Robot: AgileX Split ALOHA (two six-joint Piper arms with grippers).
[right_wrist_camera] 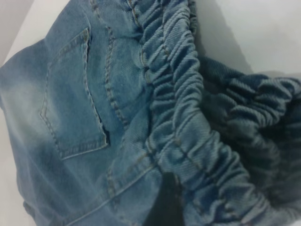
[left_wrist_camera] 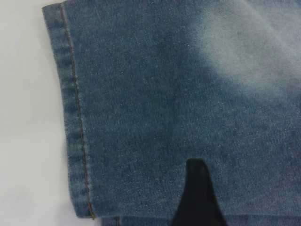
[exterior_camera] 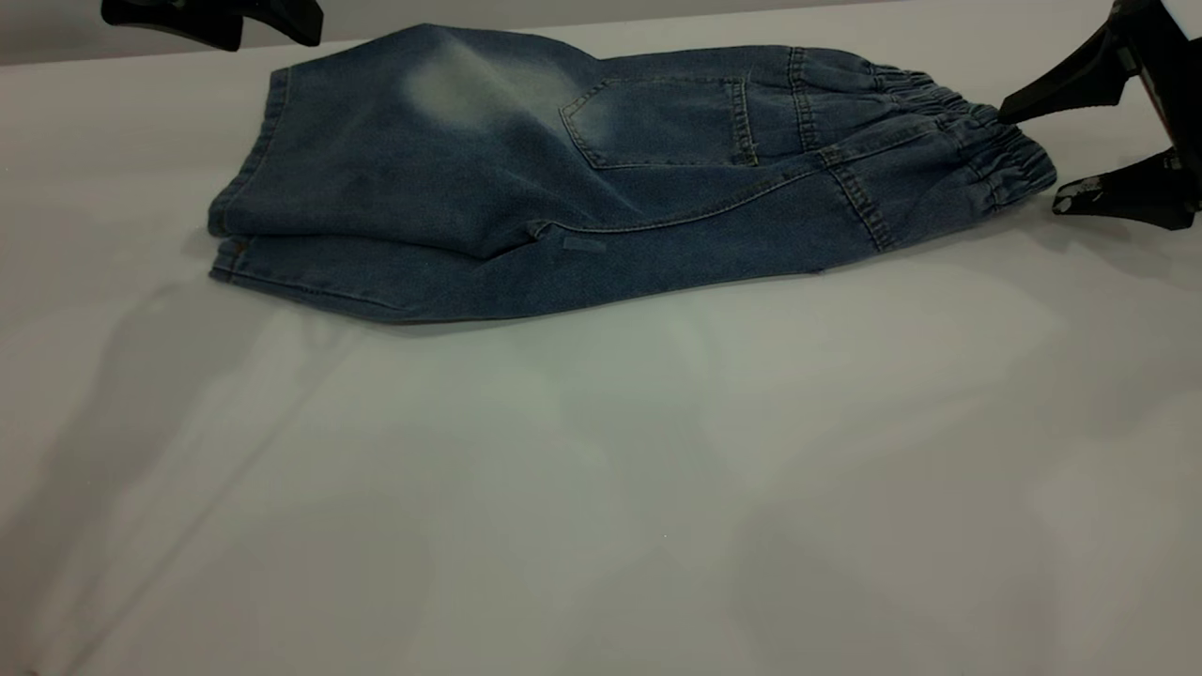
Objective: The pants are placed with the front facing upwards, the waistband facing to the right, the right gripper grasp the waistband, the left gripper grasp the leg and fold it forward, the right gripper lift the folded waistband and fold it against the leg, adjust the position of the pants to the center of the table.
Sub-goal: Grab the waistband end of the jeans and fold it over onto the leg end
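Starting at the upper left of the frame, the left gripper (exterior_camera: 218, 21) hangs above the bench (exterior_camera: 601, 488), just off the hem end of the pants (exterior_camera: 526, 188). Only a bit of it pokes into shot, so I can't tell if its fingers are apart or together; its wrist view just shows one dark fingertip over the leg denim near the stitched hem (left_wrist_camera: 75, 132).

The pants lie across the upper middle of the frame, folded lengthwise, back pocket (exterior_camera: 662, 122) facing up, a pale faded patch (exterior_camera: 460, 89) to its left.

Over at the right edge, the waistband (exterior_camera: 995, 155) sits bunched up, and the right gripper (exterior_camera: 1028, 155) has its fingers spread wide, one tip touching the top of the elastic, the other just beside it lower down.
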